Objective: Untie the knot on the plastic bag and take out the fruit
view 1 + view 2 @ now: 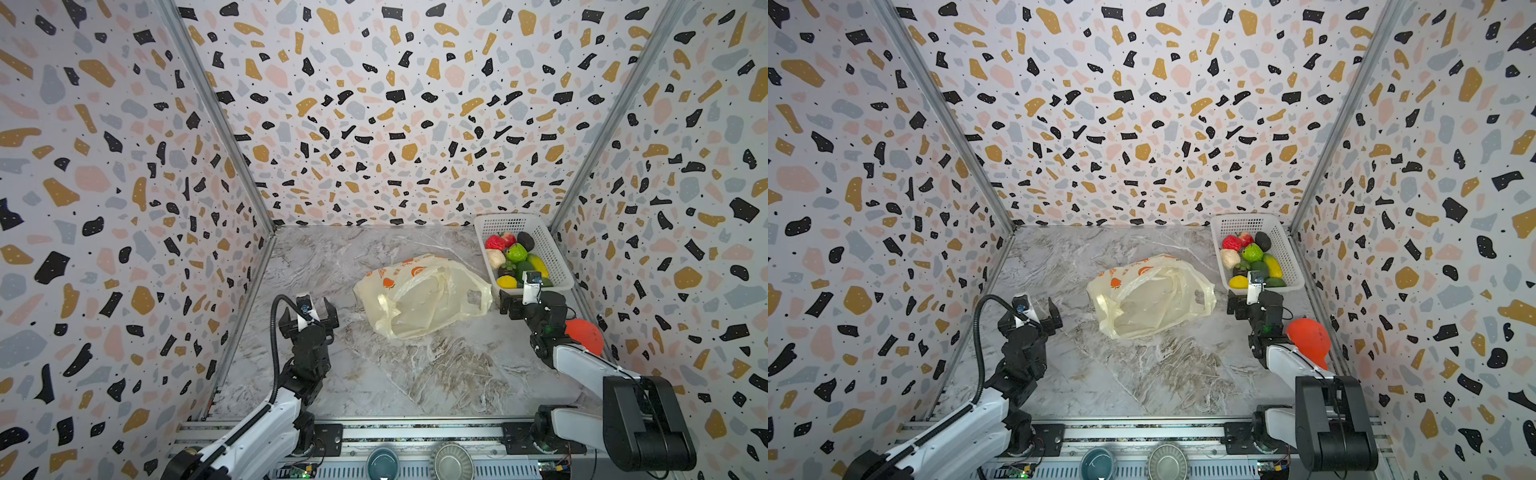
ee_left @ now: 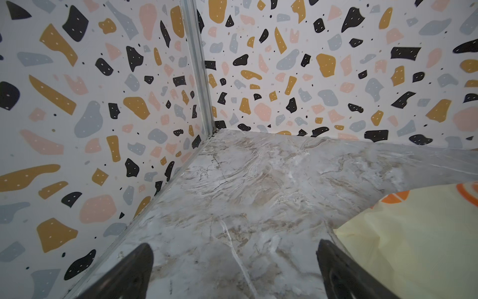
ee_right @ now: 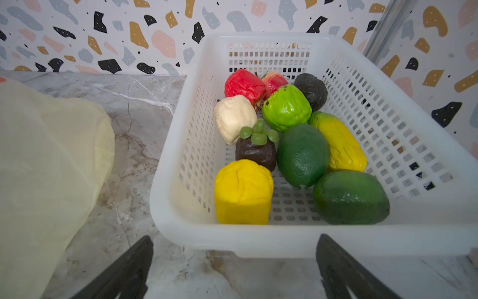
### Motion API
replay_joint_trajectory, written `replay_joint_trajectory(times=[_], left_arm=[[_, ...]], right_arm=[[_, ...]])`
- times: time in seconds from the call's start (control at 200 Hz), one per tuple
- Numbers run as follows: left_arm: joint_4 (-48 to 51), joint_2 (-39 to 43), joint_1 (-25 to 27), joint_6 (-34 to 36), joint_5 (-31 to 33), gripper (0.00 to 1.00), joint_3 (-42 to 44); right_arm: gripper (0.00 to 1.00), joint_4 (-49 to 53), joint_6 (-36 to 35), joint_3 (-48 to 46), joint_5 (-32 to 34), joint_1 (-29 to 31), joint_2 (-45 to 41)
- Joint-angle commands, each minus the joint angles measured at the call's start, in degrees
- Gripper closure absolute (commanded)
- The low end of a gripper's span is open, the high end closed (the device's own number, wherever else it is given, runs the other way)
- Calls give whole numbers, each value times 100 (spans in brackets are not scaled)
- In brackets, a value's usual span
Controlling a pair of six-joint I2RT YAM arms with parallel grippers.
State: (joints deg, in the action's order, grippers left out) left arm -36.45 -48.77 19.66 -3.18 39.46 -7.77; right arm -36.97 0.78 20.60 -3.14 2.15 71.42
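Ten fruit [image 3: 302, 155] piled in white basket [image 3: 258, 244]: red, pink, black, white, bright green, two yellow, two dark green, one dark brown with a green cap. Basket at far right corner of marble table [image 1: 374, 374], close along right wall in both top views.

Bag [image 1: 419, 299] mid-table, just left of basket and apart from it in right wrist view. Pale yellow, translucent, slack and crumpled. Handles loose and apart, untied; one loop [image 1: 478, 297] spread toward basket.

Orange logos [image 1: 388, 283] printed on far left part of bag. Lettering beside them too small to read. More orange marks at bag's edge in left wrist view, likewise unreadable.

Left gripper [image 1: 309, 316] over bare table, near left of bag, facing far left corner. Jaws spread wide, holding nothing, only marble between them in left wrist view.

Right gripper [image 1: 524, 297] just before near end of basket, between bag and right wall. Jaws spread wide, nothing held.

Red rounded thing [image 1: 586, 334] behind right arm, near right wall. Two bowls on front rail: teal [image 1: 382, 463] and grey [image 1: 453, 462].
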Motion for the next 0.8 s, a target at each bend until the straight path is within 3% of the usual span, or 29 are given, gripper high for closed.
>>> replay_joint_trajectory(times=[0.0,0.095,0.13,0.476,0.796], left_arm=[[-1439,-510,-337,265,-472,0,34],[-2163,-1092,-530,448,-737,1,120],[-2368,-1293,-562,482,-756,0,125],[-3465,-2714,-768,512,-1028,0,95],[-3733,-3103,-885,388,-1068,0,91]], right_arm=[[1,-1066,-143,-159,-52,-5,355],[1,-1787,-122,-405,-148,-8,655],[1,-1631,-180,-334,-229,-2,655],[1,-3396,-174,-896,-303,-41,1289],[1,-3566,-247,-925,516,290,1417]])
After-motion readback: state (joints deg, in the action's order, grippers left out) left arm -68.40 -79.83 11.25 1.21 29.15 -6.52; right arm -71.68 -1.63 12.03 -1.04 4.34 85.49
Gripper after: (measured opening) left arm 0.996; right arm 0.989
